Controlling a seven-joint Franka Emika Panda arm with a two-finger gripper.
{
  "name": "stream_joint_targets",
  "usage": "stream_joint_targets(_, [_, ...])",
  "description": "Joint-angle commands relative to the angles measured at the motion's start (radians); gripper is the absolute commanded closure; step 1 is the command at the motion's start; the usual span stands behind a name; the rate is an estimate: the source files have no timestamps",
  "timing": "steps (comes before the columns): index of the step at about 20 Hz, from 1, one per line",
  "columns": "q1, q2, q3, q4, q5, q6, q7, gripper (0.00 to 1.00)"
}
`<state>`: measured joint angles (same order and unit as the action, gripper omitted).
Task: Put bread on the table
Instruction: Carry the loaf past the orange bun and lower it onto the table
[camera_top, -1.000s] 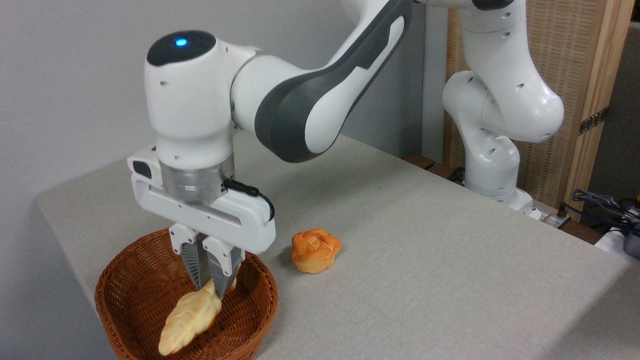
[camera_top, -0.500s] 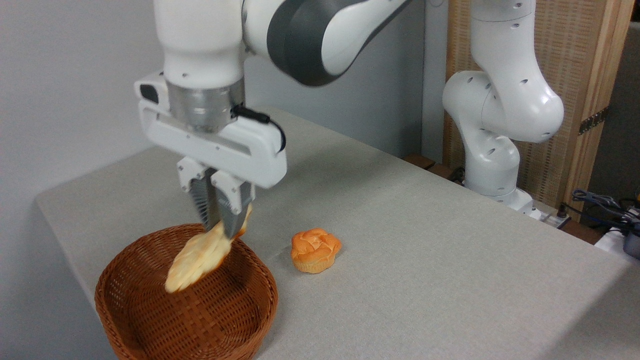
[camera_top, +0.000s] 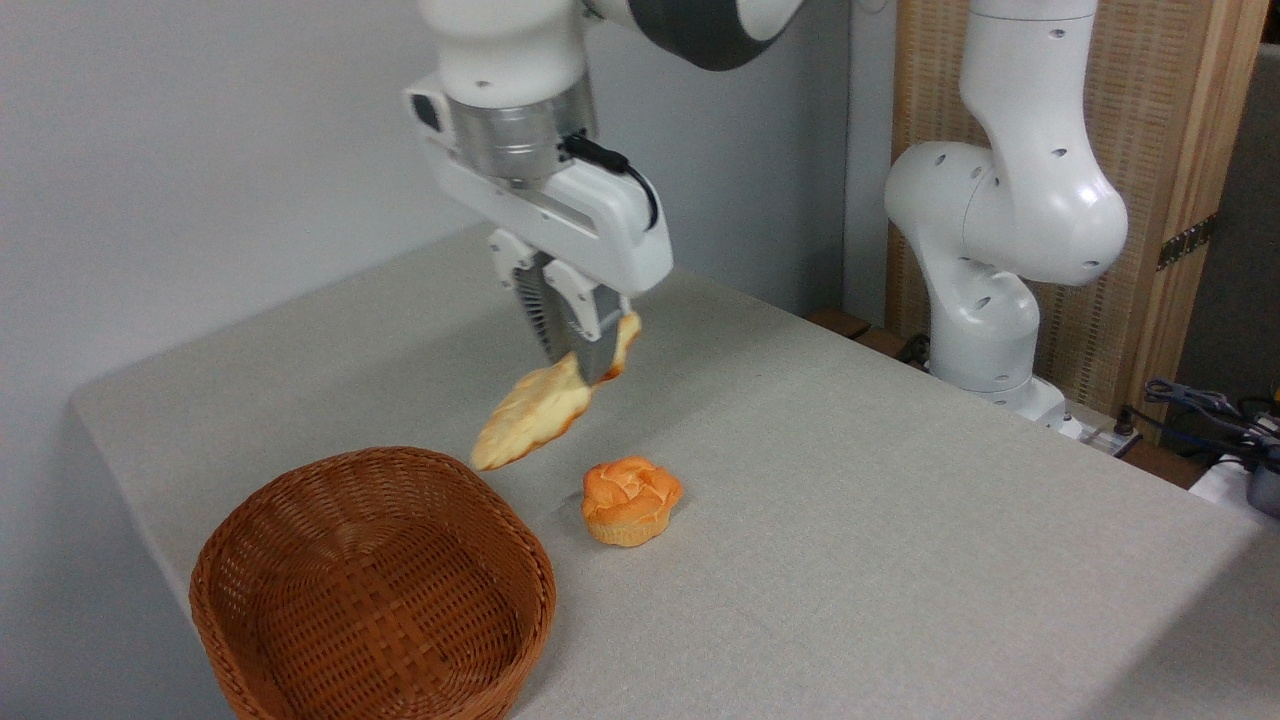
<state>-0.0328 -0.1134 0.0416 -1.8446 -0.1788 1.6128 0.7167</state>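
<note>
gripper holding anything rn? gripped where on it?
Yes: the gripper is shut on the bread, pinched near its upper right end; the longer tapered part hangs down-left, in the air above the table.

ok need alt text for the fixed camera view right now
A white robot arm's gripper holds a long braided bread tilted in the air, jaws shut on it, above a grey-beige table. Below stand an empty brown wicker basket and, to its right, a small orange bun.

Arm (camera_top: 700, 15) cut off by the top edge (upper links unseen). Basket (camera_top: 300, 520) clipped at the bottom; part of the bread (camera_top: 535, 410) near its upper right end hidden behind fingers (camera_top: 585, 320).
</note>
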Motion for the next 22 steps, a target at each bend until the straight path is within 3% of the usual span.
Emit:
stream_joint_targets(1, [-0.039, -0.117, -0.002, -0.148, 0.028, -0.007, 0.104, 0.71])
stream_joint_targets(4, [-0.133, -0.12, -0.003, -0.186, 0.112, -0.045, 0.247, 0.68])
stream_joint_targets(8, [-0.191, -0.109, -0.003, -0.225, 0.171, -0.045, 0.398, 0.63])
stream_joint_targets(9, [-0.205, -0.098, -0.003, -0.232, 0.189, -0.045, 0.464, 0.56])
stream_joint_targets(11, [-0.205, -0.086, -0.003, -0.232, 0.203, -0.045, 0.503, 0.04])
stream_joint_targets(12, [-0.207, -0.084, -0.003, -0.232, 0.214, -0.044, 0.515, 0.0])
stream_joint_targets(15, [-0.219, -0.077, -0.003, -0.232, 0.229, -0.045, 0.575, 0.0])
stream_joint_targets(22, [-0.22, -0.071, -0.003, -0.231, 0.252, -0.033, 0.575, 0.0])
